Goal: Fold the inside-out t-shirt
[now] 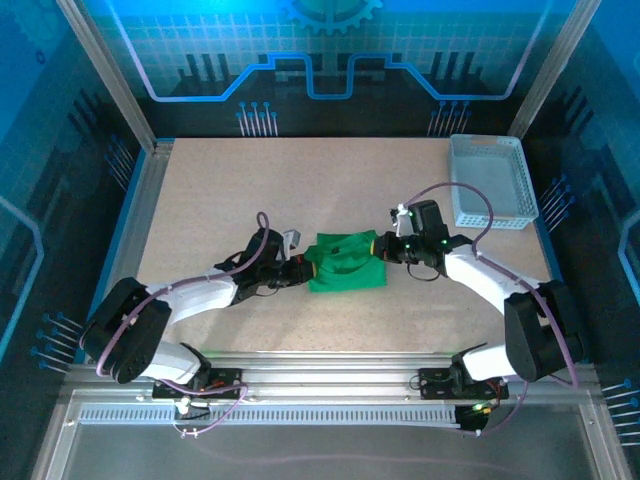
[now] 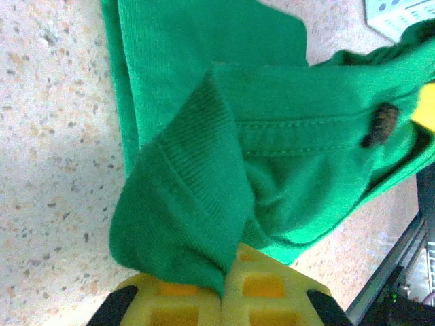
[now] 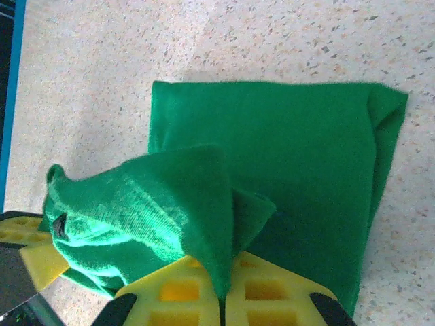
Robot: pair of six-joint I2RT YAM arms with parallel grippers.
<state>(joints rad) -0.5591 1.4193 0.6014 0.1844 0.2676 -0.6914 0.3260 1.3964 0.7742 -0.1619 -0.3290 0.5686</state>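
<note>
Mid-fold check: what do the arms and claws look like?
Both the left arm and right arm have white shells, black joints and a looping purple cable; green lights glow near the right wrist. The left claw and right claw have yellow fingers moulded with square pockets, black at the base.

You have bright, even light on the tabletop (image 1: 300, 180), with blue glow on the walls (image 1: 60, 250) around it. Close up, the t-shirt (image 3: 285, 149) throws soft shadows on the tabletop, and its lifted fold catches glare.
</note>
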